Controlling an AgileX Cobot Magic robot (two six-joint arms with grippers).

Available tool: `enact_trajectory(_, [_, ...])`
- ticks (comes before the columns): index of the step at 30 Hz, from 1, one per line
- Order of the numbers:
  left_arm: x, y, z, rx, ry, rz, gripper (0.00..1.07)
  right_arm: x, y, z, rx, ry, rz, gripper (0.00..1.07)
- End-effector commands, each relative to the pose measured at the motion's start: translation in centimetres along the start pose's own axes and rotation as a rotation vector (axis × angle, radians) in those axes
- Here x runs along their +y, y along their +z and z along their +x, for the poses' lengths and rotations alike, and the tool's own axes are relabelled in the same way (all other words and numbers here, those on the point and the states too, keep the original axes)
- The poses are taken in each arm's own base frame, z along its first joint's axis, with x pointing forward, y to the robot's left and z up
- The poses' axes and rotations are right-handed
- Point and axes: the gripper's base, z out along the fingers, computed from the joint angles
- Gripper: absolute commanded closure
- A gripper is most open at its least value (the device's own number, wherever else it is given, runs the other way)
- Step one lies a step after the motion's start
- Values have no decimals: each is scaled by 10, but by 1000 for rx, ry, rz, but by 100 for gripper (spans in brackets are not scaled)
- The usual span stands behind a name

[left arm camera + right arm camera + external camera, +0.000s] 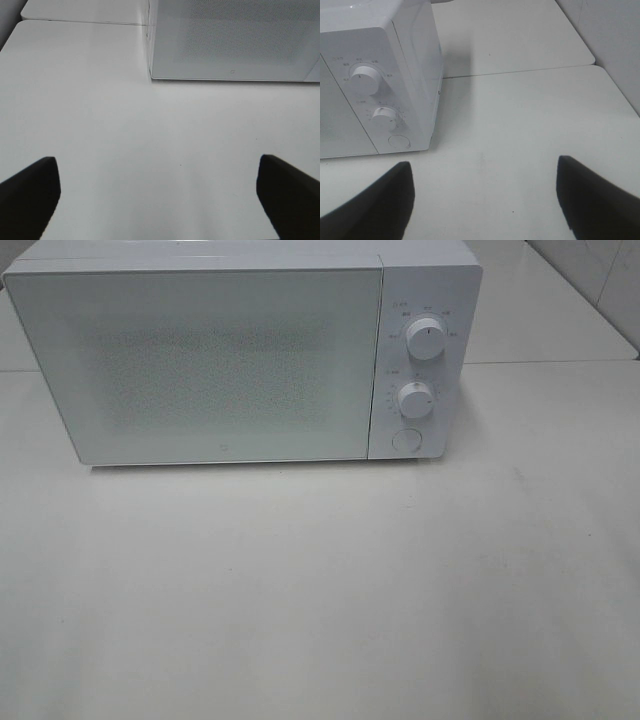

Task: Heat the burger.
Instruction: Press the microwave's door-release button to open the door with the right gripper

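On the table [320, 620]: microwave [200, 360] shut.

What you see of your robot is its fingertips, in the two wrist views. Your left gripper [157, 159] shows two fingers [30, 195] in flat matte black, each a broad wedge with a blunt, squared tip and a straight inner edge. Your right gripper [485, 162] looks much the same. Its pair is the same plain black, unglossed, with tips a little more rounded at the corner.
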Motion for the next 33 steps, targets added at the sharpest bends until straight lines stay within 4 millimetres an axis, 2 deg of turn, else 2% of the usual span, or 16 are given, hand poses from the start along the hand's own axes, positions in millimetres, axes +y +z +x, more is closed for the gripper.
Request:
enact_trajectory(1, [0, -2, 1, -11, -5, -1, 6, 1, 22, -2, -4, -17, -7, 31])
enact_trajectory(3, [0, -2, 1, -11, -5, -1, 6, 1, 28, -2, -1, -18, -9, 31])
enact_trajectory(4, [0, -2, 1, -11, -5, -1, 6, 2, 39, -1, 6, -17, -13, 31])
enact_trajectory(5, [0, -2, 1, -11, -5, -1, 6, 2, 39, -1, 6, -17, -13, 31])
enact_trajectory(10, [0, -2, 1, -11, -5, -1, 6, 4, 70, 2, -21, -14, -29, 31])
enact_trajectory(11, [0, -2, 1, -11, -5, -1, 6, 4, 70, 2, -21, -14, -29, 31])
enact_trajectory(15, [0, -2, 1, -11, -5, -1, 6, 5, 92, 10, -4, -12, -36, 31])
enact_trajectory(24, [0, -2, 1, -11, -5, -1, 6, 8, 116, 23, 28, 62, -53, 34])
enact_trajectory(26, [0, -2, 1, -11, -5, -1, 6, 20, 120, 27, 47, 88, -101, 43])
enact_trajectory(27, [0, -2, 1, -11, -5, -1, 6, 20, 120, 27, 47, 88, -101, 43])
enact_trajectory(28, [0, -2, 1, -11, -5, -1, 6, 31, 122, 30, 61, 107, -145, 53])
enact_trajectory(29, [0, -2, 1, -11, -5, -1, 6, 35, 123, 32, 69, 123, -162, 58])
enact_trajectory(30, [0, -2, 1, -11, -5, -1, 6, 35, 123, 32, 69, 123, -162, 58])
enact_trajectory(31, [0, -2, 1, -11, -5, -1, 6, 46, 124, 36, 89, 175, -198, 71])
enact_trajectory(32, [0, -2, 1, -11, -5, -1, 6, 51, 125, 38, 102, 213, -214, 78])
enact_trajectory(33, [0, -2, 1, -11, -5, -1, 6, 51, 125, 38, 102, 213, -214, 78])
